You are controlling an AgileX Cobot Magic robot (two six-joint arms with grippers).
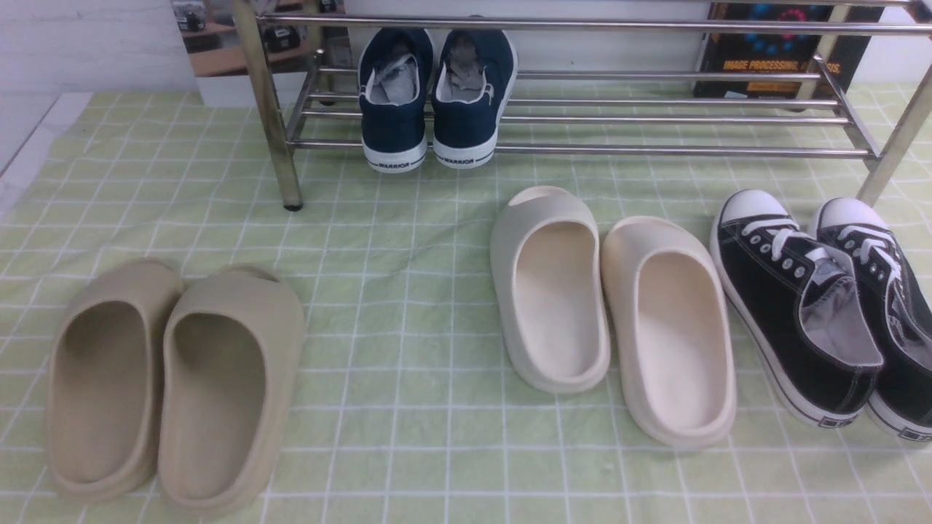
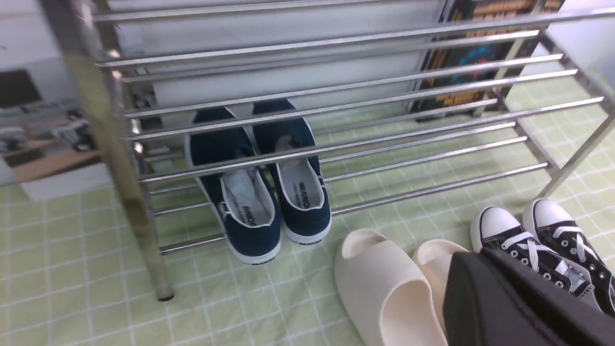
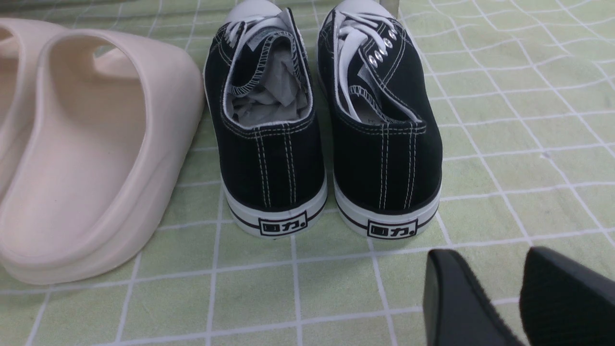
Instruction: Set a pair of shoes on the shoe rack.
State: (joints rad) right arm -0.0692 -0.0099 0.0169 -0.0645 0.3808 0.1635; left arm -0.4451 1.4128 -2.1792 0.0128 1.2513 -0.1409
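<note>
Two navy canvas slip-on sneakers (image 1: 397, 124) sit side by side on the lower tier of a chrome shoe rack (image 1: 655, 151), near its left upright. Their toes point to the far side and their heels, with white rubber trim, overhang the nearest bar. Several bars run crosswise beneath them, which probably keeps the soles from slipping through; the heels-out placing likely makes them easy to reach.

The left gripper (image 2: 473, 288) is closed, with nothing seen between its fingers. The right gripper (image 3: 499, 293) stands open, its two dark fingers apart over the cloth, holding nothing.

On the green checked tablecloth (image 1: 408, 437), nearer than the rack, three other pairs rest. Tan foam clogs (image 1: 218, 393) are at the left, cream foam clogs (image 1: 673, 342) right of centre, and black lace-up sneakers (image 1: 801, 313) at the far right-hand side. Each pair is set together, toes toward the rack, perhaps as alternatives that the task leaves alone.

The job looks finished: both shoes are on the rack, neither appears tipped, and no further move seems needed beyond keeping the arms clear.
</note>
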